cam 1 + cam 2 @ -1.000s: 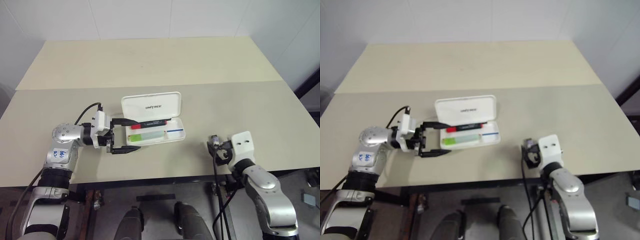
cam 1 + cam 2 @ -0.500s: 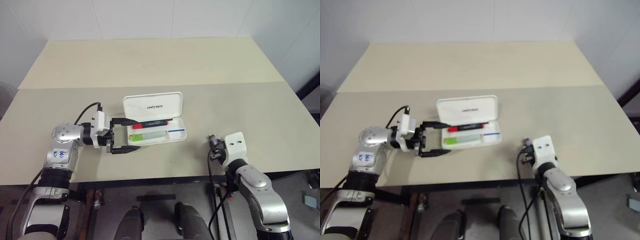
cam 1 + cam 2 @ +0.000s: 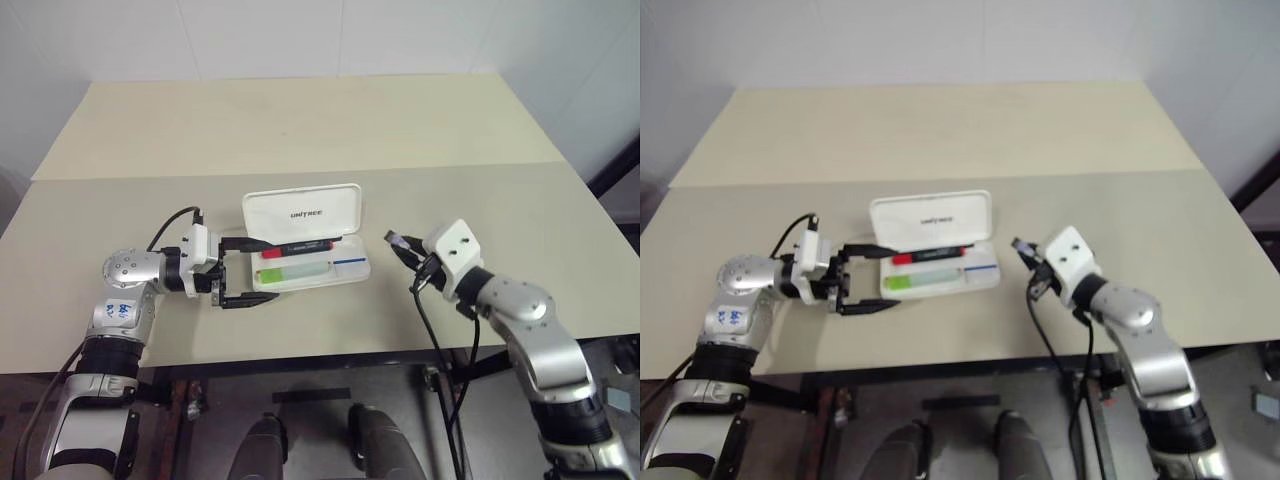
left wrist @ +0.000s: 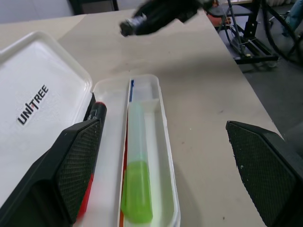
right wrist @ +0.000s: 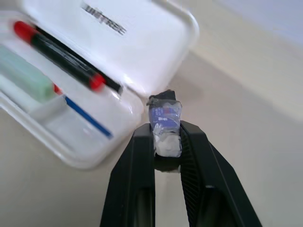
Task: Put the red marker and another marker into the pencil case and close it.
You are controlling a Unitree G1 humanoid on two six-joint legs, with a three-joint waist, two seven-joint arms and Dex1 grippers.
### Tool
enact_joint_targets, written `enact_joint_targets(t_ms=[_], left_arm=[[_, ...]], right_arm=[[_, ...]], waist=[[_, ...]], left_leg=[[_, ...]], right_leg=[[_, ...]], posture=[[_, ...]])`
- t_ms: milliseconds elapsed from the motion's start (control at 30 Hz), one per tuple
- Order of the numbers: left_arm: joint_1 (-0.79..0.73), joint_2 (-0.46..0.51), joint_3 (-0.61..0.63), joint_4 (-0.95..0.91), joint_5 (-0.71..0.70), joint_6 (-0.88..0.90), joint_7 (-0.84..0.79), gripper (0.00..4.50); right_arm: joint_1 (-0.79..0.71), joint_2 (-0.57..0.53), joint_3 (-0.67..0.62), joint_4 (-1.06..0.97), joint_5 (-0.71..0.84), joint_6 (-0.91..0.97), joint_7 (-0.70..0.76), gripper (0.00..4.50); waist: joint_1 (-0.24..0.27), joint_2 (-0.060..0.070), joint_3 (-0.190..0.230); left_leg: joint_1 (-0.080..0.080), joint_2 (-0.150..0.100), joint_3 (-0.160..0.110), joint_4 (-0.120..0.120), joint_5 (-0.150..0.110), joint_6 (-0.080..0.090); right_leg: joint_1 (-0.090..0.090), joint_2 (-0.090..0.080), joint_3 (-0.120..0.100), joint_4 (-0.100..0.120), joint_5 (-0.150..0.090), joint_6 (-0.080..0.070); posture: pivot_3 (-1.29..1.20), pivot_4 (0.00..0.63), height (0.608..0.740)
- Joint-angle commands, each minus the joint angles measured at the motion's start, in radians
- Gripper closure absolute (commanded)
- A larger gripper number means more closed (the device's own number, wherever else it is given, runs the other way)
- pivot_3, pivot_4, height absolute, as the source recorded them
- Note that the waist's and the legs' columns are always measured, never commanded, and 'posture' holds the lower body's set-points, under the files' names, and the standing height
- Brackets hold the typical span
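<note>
With both markers in the pencil case [image 3: 310, 262], the right gripper [image 3: 393, 240], pinched shut on a small block, at its 3 o'clock should tip the lid [image 3: 302, 212] toward 6 o'clock while the wide-open left gripper [image 3: 258, 270] steadies the case's 9 o'clock end.

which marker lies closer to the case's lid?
The red marker: it lies along the hinge side of the case, right under the open lid. The green highlighter lies in the front tray, away from the lid.

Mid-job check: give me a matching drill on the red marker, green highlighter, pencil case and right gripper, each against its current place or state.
Things:
1. red marker
2. green highlighter
3. pencil case
4. right gripper

Places or states:
A. shut on a small block
B. lid standing open
C. lying in the tray
D. lying along the lid's hinge

Pairs: 1-D, 2-C, 3-B, 4-A
</note>
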Motion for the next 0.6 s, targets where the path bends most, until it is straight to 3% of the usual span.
enact_joint_targets(t_ms=[33,300,600], left_arm=[[-0.004,0.003,0.007,-0.007,0.003,-0.022,-0.004,0.0],[0.022,0.007,0.011,-0.027,0.008,-0.031,0.002,0.0],[0.05,0.014,0.021,-0.06,0.004,-0.026,0.022,0.0]], right_arm=[[-0.08,-0.026,0.033,0.097,0.034,-0.131,0.157,4.13],[-0.246,-0.031,0.119,0.396,0.049,-0.38,0.485,4.13],[-0.356,0.018,0.161,0.63,0.008,-0.524,0.593,4.13]], waist=[[0.001,0.0,0.0],[0.001,0.0,0.0],[-0.001,0.0,0.0]], left_leg=[[0.0,0.0,0.0,0.0,0.0,0.0],[-0.001,0.0,0.0,0.001,0.0,0.0],[0.0,0.0,0.0,0.001,0.0,0.0]], right_leg=[[0.0,0.0,0.0,0.0,0.0,0.0],[0.0,-0.001,0.0,-0.001,0.0,0.0],[0.0,-0.001,0.0,0.001,0.0,0.0]], posture=[[0.0,0.15,0.74],[0.0,0.15,0.74],[0.0,0.15,0.74]])
